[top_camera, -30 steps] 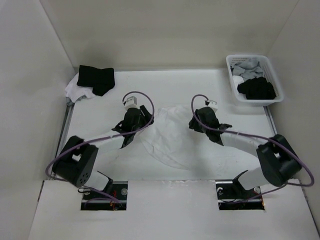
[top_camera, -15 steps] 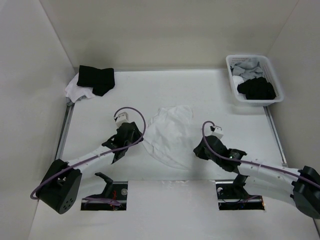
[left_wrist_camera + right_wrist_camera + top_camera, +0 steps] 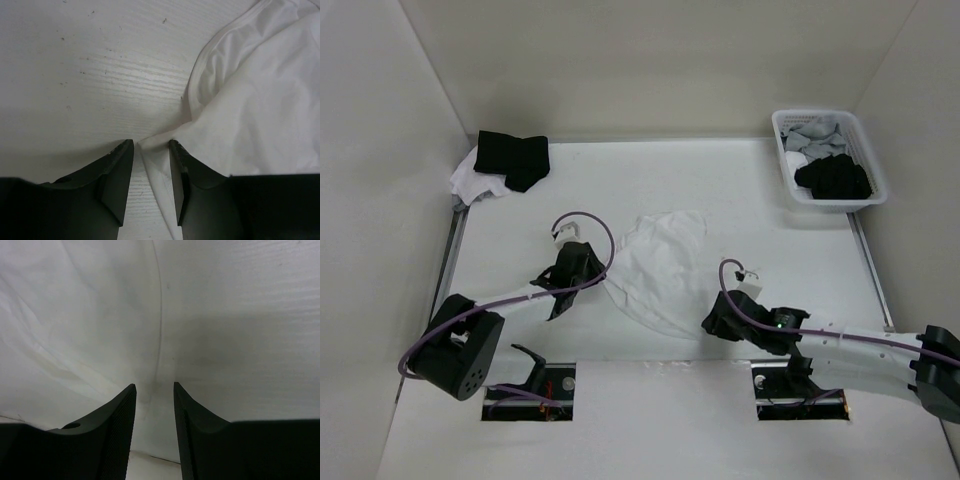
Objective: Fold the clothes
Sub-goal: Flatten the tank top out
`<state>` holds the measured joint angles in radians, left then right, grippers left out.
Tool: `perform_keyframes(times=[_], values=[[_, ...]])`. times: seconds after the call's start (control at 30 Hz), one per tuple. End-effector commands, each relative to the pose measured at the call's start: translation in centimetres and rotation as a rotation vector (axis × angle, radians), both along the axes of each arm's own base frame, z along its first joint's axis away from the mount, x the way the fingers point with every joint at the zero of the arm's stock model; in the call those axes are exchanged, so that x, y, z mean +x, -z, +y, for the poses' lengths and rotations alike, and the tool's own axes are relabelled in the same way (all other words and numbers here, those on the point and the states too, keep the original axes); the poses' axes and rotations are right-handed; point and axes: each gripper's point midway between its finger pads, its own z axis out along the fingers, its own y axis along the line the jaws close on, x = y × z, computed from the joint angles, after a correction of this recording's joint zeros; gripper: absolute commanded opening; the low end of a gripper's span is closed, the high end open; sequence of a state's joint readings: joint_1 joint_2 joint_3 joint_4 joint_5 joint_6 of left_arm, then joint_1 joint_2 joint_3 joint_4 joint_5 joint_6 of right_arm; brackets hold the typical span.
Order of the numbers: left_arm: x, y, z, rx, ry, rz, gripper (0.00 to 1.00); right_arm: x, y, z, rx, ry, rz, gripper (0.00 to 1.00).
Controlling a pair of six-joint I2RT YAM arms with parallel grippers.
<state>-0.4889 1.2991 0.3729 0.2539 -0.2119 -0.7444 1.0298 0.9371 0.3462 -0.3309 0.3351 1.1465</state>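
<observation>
- Garment (image 3: pixel 655 268): white and thin, lying rumpled mid-table (image 3: pixel 520 210) between the two arms. It is spread about as wide as a second ago, and its outline matches that of half a second ago.
- Left gripper (image 3: pixel 151 147): has moved back to the garment's left edge. Its jaws are narrowing but still gapped, with a corner of hem lying in the gap, not yet pinched.
- Right gripper (image 3: pixel 154 387): has swung from the far side to the garment's near right edge. Its jaws are narrowly apart over the cloth, a seam running into the gap, and no hold is evident.
- Reading: both are re-gripping at new edges, so the next fold is likely about to start. No fold is finished.
- Off-task: black cloth (image 3: pixel 513 155) in the far left corner; basket (image 3: pixel 835 205) at far right.
</observation>
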Motion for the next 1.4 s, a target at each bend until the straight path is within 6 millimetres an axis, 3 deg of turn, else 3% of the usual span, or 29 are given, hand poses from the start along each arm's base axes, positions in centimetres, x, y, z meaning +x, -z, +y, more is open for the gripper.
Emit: perform_keyframes(times=[0.0,0.13,0.37,0.63,0.83,0.93,1.0,1.13,1.27,1.3,1.37], values=[[1.0,-0.8,-0.2,-0.014,0.012,-0.043,0.26,-0.9,-0.4,0.7,0.032,0.019,0.038,0.4],[0.9,-0.8,0.0,-0.017,0.01,-0.04,0.15,-2.0,-0.1,1.6,0.056,-0.006,0.08,0.41],[0.6,-1.6,0.1,-0.031,0.007,-0.052,0.09,-2.6,0.4,2.1,0.07,0.0,0.102,0.43],[0.5,-2.5,0.3,-0.033,0.006,-0.068,0.08,-2.6,0.3,2.7,0.092,-0.009,0.109,0.3],[0.4,-3.4,0.2,-0.057,0.008,-0.088,0.06,-1.3,-0.9,2.9,0.133,0.001,0.052,0.09],[0.2,-6.0,0.0,-0.093,0.01,-0.135,0.05,0.9,-5.5,2.8,0.162,-0.002,-0.113,0.04],[0.1,-9.5,-0.2,-0.128,0.016,-0.197,0.04,2.0,-9.6,2.1,0.169,0.007,-0.217,0.03],[-0.7,-20.6,0.4,-0.214,0.007,-0.403,0.03,3.6,-19.0,-0.8,0.146,0.037,-0.418,0.03],[-2.9,-32.1,3.0,-0.277,-0.045,-0.61,0.03,3.7,-29.2,-3.6,0.163,0.067,-0.613,0.03],[-3.4,-34.2,3.5,-0.288,-0.053,-0.649,0.03,3.6,-32.1,-4.3,0.171,0.072,-0.669,0.03],[-4.6,-38.6,4.5,-0.309,-0.068,-0.734,0.03,3.5,-35.9,-5.3,0.174,0.084,-0.741,0.03]])
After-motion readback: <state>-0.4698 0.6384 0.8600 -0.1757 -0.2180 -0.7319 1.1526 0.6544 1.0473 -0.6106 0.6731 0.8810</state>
